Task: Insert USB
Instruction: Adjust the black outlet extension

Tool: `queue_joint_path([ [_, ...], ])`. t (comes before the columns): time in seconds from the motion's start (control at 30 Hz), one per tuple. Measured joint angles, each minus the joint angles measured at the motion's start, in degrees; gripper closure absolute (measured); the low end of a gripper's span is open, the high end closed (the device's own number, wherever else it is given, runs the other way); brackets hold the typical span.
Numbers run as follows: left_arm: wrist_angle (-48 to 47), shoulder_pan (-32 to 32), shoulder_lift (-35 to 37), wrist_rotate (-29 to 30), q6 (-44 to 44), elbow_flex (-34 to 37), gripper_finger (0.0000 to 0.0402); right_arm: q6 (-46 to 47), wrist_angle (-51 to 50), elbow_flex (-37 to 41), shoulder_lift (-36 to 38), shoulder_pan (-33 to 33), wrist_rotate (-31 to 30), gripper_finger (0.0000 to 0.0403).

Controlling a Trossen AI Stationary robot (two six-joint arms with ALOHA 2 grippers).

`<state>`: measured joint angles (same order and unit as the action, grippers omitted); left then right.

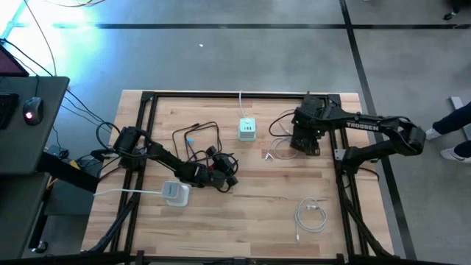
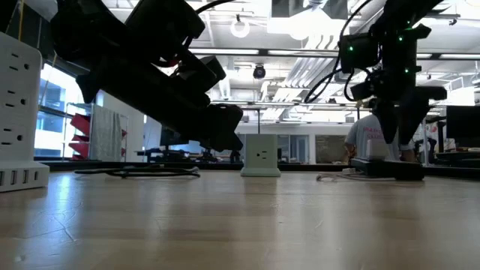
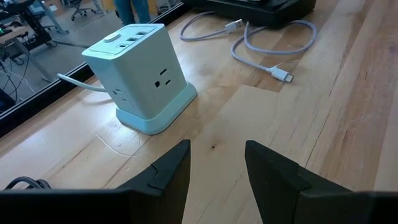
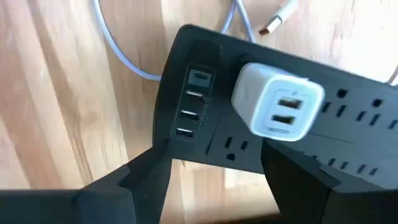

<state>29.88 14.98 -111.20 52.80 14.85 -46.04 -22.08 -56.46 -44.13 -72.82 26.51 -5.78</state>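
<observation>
While the right tool [image 4: 211,171] is held released above the black strip [image 4: 348,124], the left tool [image 3: 217,165] is kept released near the cube [image 3: 144,78].

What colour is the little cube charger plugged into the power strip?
White charger, on a black power strip; right wrist view shows it best.

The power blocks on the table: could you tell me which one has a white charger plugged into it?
The black power strip beneath the right gripper; the white charger sits in it. The pale green cube carries none.

You see the left gripper [image 3: 216,168] open over the wooden table [image 3: 348,124], near a pale green power cube [image 3: 142,74] and a white cable [image 3: 273,46].
</observation>
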Motion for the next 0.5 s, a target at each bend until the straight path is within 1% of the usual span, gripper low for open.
queue_joint_path([
  [0.17, 0.01, 0.0, 0.0, -0.01, 0.04, 0.0, 0.0271, 3.59, 4.11, 5.19, -0.08, 0.47, -0.83, 0.0195],
  [0.27, 0.05, 0.02, 0.0, -0.01, 0.04, 0.02, 0.0271, 4.24, 5.3, 4.93, -0.27, 0.47, -3.84, 0.0205],
  [0.4, 0.15, 0.0, 0.0, 0.01, 0.06, 0.04, 0.0271, 4.03, 5.61, 4.95, -1.54, 0.49, -3.7, 0.0214],
  [0.5, 0.25, 0.0, 0.0, 0.01, 0.09, 0.02, 0.0271, 3.61, 5.7, 4.71, -4.14, 0.5, -3.47, 0.0219],
])
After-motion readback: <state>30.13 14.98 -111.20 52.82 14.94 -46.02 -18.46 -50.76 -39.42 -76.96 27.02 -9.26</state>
